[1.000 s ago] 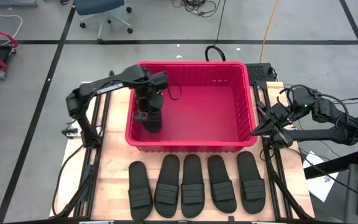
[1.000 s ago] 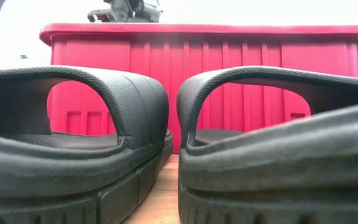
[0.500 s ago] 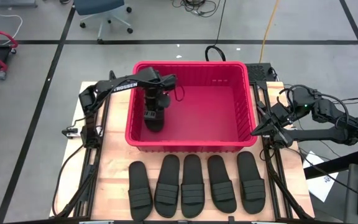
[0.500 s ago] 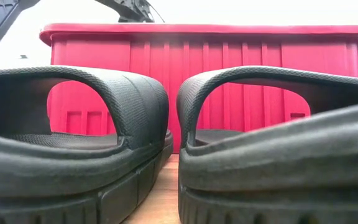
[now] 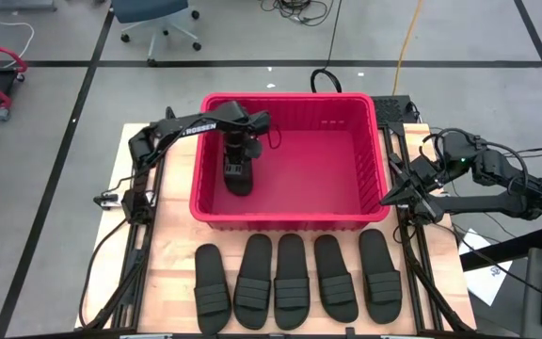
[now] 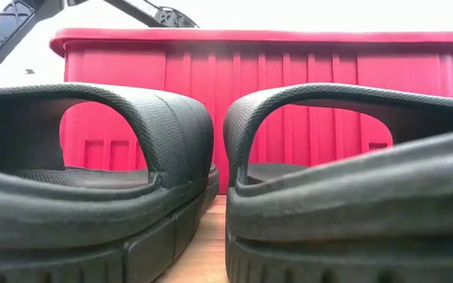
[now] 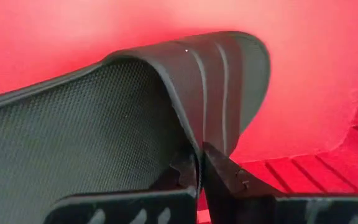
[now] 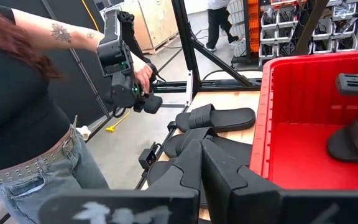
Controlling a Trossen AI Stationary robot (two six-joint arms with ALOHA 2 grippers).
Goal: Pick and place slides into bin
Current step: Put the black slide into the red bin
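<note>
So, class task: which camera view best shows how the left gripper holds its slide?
The left wrist view: the left gripper is shut on the held slide's strap edge, close up. The high view shows the gripper and slide small, inside the bin. The low view shows neither; the right wrist view shows the slide far off.

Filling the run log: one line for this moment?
left claw: shut on slide inside bin | right claw: shut, beside bin | five slides on table

A wooden table (image 5: 172,259) carries the red bin (image 5: 290,217) and, along its front edge, five black slides (image 5: 291,280) lying side by side in a row, well clear of the left gripper (image 5: 238,174).
</note>
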